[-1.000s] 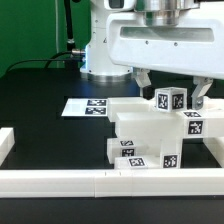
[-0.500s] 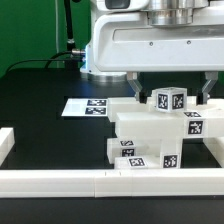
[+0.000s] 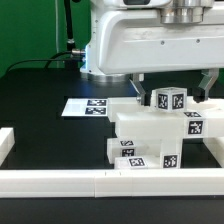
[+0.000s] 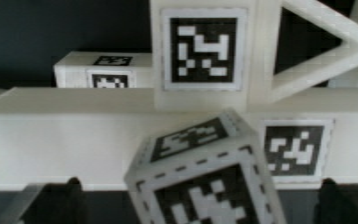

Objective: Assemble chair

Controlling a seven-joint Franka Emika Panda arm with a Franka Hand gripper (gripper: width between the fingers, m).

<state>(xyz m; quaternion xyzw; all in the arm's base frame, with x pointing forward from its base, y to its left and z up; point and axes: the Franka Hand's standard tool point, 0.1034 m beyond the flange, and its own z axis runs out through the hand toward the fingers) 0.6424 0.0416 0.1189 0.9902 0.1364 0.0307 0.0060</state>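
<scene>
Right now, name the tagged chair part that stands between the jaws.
The small square nut, standing highest, its tagged faces between the open jaws. The other tagged parts sit lower, outside them.

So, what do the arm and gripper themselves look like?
The arm is glossy white with rounded housings and a grey metal collar at the wrist. The gripper has two slim dark fingers. A black cable hangs behind.

black matte bench (image 3: pixel 40 95). marker board (image 3: pixel 84 105) flat on bench, toward back, black-and-white tags printed on it. long low white border rail (image 3: pixel 60 182) along near edge, seam near middle; short arm turns back at exterior view's left. green backdrop (image 3: pixel 30 30) behind. black cable (image 3: pixel 70 35) hangs before backdrop.
</scene>
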